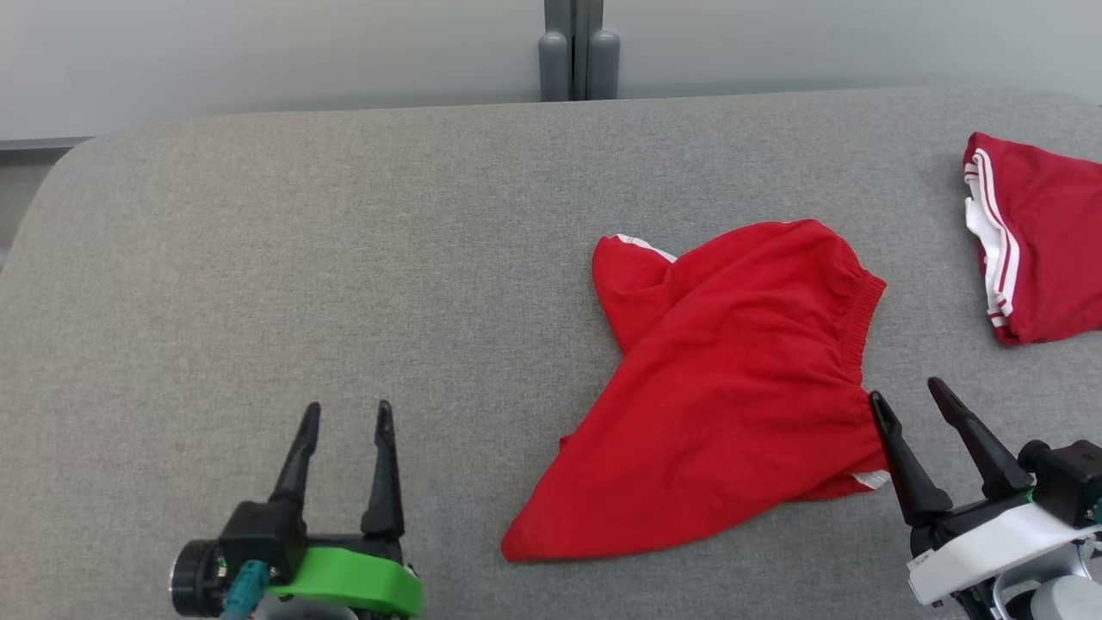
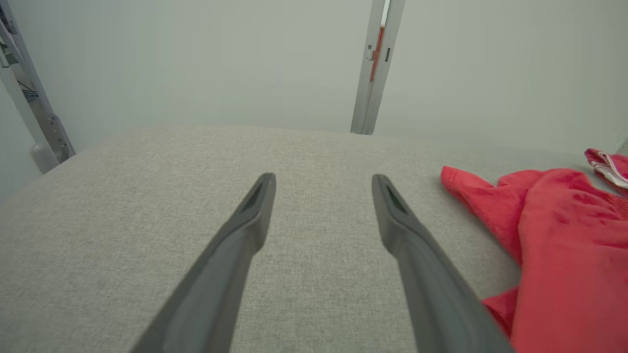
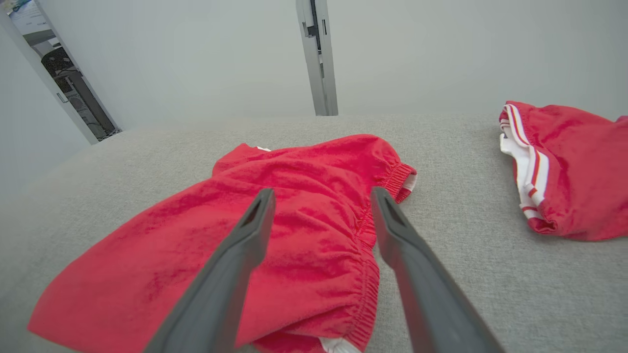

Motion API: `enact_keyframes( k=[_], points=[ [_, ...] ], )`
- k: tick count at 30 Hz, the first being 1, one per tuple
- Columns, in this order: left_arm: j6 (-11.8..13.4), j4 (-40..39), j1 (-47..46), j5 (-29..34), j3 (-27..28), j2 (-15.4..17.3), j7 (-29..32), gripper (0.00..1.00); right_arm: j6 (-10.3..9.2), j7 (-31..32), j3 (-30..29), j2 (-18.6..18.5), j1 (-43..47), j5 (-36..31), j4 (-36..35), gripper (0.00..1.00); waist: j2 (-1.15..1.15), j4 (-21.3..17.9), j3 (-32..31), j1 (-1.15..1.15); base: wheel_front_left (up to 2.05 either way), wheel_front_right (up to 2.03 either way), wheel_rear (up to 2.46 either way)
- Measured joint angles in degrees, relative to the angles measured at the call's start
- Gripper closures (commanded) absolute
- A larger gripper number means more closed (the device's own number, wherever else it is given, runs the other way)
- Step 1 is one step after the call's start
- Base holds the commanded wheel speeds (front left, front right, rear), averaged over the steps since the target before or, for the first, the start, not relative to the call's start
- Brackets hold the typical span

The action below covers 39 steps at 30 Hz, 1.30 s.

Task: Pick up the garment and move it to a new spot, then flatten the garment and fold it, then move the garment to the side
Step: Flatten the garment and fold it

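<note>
The garment (image 1: pixel 732 387) is a pair of red shorts lying crumpled on the grey table, right of centre; its elastic waistband faces right. It also shows in the right wrist view (image 3: pixel 274 235) and at the right edge of the left wrist view (image 2: pixel 564 245). My right gripper (image 1: pixel 904 396) stands open just off the waistband's lower right end, its left finger over the cloth's edge, holding nothing (image 3: pixel 321 196). My left gripper (image 1: pixel 344 413) is open above bare table at the lower left, well apart from the shorts (image 2: pixel 324 181).
A second red garment with white stripes (image 1: pixel 1033 241) lies at the table's far right edge (image 3: pixel 564 166). The grey padded table (image 1: pixel 344 241) has wide free room to the left. A grey post (image 1: pixel 578 52) stands behind the far edge.
</note>
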Motion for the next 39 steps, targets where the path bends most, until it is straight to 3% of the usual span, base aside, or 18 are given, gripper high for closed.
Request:
enact_keyframes(
  k=[5, 14, 25, 26, 27, 28, 39],
  points=[
    [-2.7, 3.2, 0.8, 2.5, -5.6, 0.0, 0.0, 0.00, 0.01, -0.2, -0.9, 2.4, 0.9, -2.1, -1.6, 0.00, 0.00, -0.5, 0.1, 0.00, 0.00, 0.00, 0.00],
    [-6.3, 9.8, 1.4, 6.7, -14.6, -0.1, 0.0, 0.00, 0.01, -0.4, -1.7, 2.9, 0.8, -3.0, -2.7, 0.00, 0.00, -1.9, 1.3, 0.00, 0.00, 0.00, 0.00],
    [-7.3, 17.6, -0.1, 7.7, -15.4, 0.0, 0.0, 0.00, 0.01, -0.4, -2.2, 2.7, 0.5, -3.0, -2.8, 0.00, 0.00, -3.6, 2.7, 0.00, 0.00, 0.00, 0.00],
    [-7.3, 18.3, -0.7, 7.5, -15.3, 0.0, 0.0, 0.07, 0.01, -0.4, -2.2, 2.7, 0.5, -3.0, -2.8, 0.00, 0.00, -3.7, 2.8, 0.00, 0.00, 0.00, 0.00],
    [-7.4, 18.6, -1.2, 7.2, -15.0, 0.0, 0.0, 0.59, 0.01, -0.5, -2.1, 2.7, 0.4, -3.0, -2.8, 0.00, 0.00, -3.8, 2.9, 0.00, 0.00, 0.00, 0.00],
    [-7.4, 18.5, -1.8, 6.8, -14.6, 0.0, 0.0, 1.00, 0.01, -0.5, -2.1, 2.7, 0.3, -3.0, -2.9, 0.00, 0.00, -3.9, 2.9, 0.00, 0.00, 0.00, 0.00],
    [-7.4, 19.0, -8.7, 6.4, -12.1, 0.0, 0.0, 1.00, 0.00, -0.6, -2.8, 2.9, -0.7, -3.2, -2.8, 0.00, 0.00, -4.4, 4.3, 0.00, 0.00, 0.00, 0.00]
  ],
)
